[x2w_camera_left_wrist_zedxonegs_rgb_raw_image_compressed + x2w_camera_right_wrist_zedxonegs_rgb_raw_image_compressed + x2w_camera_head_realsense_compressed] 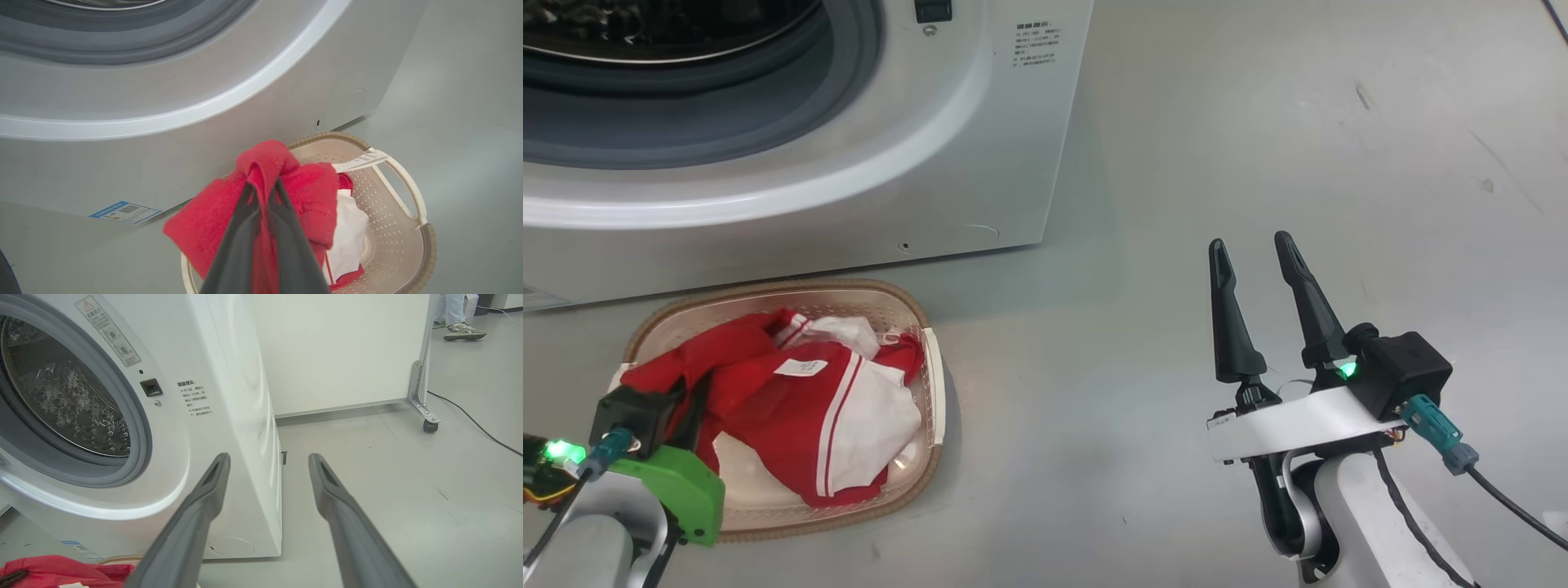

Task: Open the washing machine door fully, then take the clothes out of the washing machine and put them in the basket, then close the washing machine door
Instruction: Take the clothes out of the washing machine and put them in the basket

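Observation:
The basket (935,384) stands on the floor just in front of the washing machine (980,147), with red and white clothes (792,408) piled in it. My left gripper (263,183) is shut on a fold of red clothes (306,192), holding it over the basket's left end (425,241). In the head view its fingers are buried in the fabric beyond the green wrist mount (678,482). My right gripper (1254,245) hangs open and empty over bare floor to the right. The drum (69,404) shows through the uncovered opening. The washing machine door is out of view.
A blue label sticker (124,212) sits low on the machine's front. Right of the machine stands a white panel on casters (423,412). A black cable (474,424) runs over the floor, and a person's foot (463,331) is at the far back right.

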`<state>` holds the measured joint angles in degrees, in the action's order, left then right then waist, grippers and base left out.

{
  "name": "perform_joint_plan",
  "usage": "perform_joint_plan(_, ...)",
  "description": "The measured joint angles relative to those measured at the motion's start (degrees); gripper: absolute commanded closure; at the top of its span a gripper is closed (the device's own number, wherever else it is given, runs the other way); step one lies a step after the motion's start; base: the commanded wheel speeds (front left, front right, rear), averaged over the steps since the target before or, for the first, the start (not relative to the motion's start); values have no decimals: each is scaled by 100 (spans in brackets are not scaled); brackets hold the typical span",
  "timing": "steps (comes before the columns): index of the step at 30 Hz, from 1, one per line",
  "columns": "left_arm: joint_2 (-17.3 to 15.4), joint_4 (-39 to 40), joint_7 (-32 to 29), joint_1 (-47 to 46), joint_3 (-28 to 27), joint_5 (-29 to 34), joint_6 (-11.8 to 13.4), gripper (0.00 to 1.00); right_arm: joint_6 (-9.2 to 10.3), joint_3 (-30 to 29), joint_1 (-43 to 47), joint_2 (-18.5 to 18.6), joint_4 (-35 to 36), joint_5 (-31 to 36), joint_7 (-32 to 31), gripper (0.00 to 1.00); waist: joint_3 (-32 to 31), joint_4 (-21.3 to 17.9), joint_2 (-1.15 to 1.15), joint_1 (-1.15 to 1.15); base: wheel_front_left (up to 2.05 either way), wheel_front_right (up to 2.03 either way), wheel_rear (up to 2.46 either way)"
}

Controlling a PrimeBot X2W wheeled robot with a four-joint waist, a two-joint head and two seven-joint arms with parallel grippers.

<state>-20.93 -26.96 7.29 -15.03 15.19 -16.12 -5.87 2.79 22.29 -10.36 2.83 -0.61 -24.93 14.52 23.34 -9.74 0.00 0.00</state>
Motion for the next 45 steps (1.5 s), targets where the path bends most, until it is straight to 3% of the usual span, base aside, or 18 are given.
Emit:
perform_joint_plan(18,-181,-996,-23,-549,99,-1,-76,100,145,80,-331,-1,153,-25,0,0,736,-479,0,0,0,0,0)
perform_joint_plan(38,96,-2089,44,-870,26,-324,-101,100,242,87,-371,-1,149,-7,0,0,855,-525,0,0,0,0,0)
perform_joint_plan(39,107,-2127,63,-879,29,-331,-101,75,242,87,-378,-2,151,-7,0,0,854,-522,0,0,0,0,0)
perform_joint_plan(40,119,-2228,70,-909,34,-331,-101,17,243,87,-387,-1,151,-7,0,0,849,-515,0,0,0,0,0)
perform_joint_plan(41,121,-2270,90,-918,36,-331,-101,0,244,87,-390,-1,149,-7,0,0,846,-511,0,0,0,0,0)
perform_joint_plan(45,164,-2387,242,-968,21,-343,-102,0,255,79,-427,-1,108,-7,0,0,809,-494,0,0,0,0,0)
